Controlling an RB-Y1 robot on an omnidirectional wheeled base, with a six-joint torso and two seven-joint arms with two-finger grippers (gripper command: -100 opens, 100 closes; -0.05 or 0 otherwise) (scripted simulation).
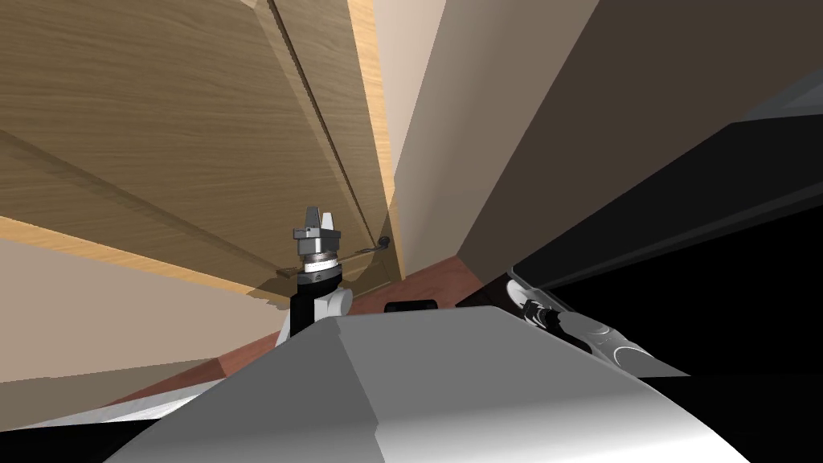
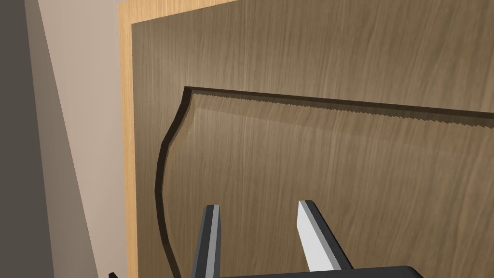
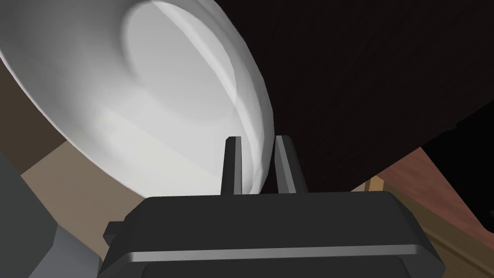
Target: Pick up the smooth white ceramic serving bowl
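Observation:
A smooth white bowl (image 3: pixel 144 96) hangs tilted in the right wrist view, with my right gripper (image 3: pixel 258 140) shut on it. One finger is inside its rim and the other outside. In the head view the right forearm (image 1: pixel 595 338) reaches low on the right beside a dark piece of furniture (image 1: pixel 659 217). My left gripper (image 2: pixel 258 205) stands open with nothing between its fingers, facing a panelled wooden door (image 2: pixel 313 145). In the head view the left gripper (image 1: pixel 317 219) is raised close to that door (image 1: pixel 161 120).
The wooden door has a small dark handle (image 1: pixel 384 241) near my left gripper. A beige wall (image 1: pixel 450 120) runs between the door and the dark furniture. Reddish-brown floor (image 1: pixel 438 281) shows in the narrow gap below. A black area (image 1: pixel 723 305) lies at the right.

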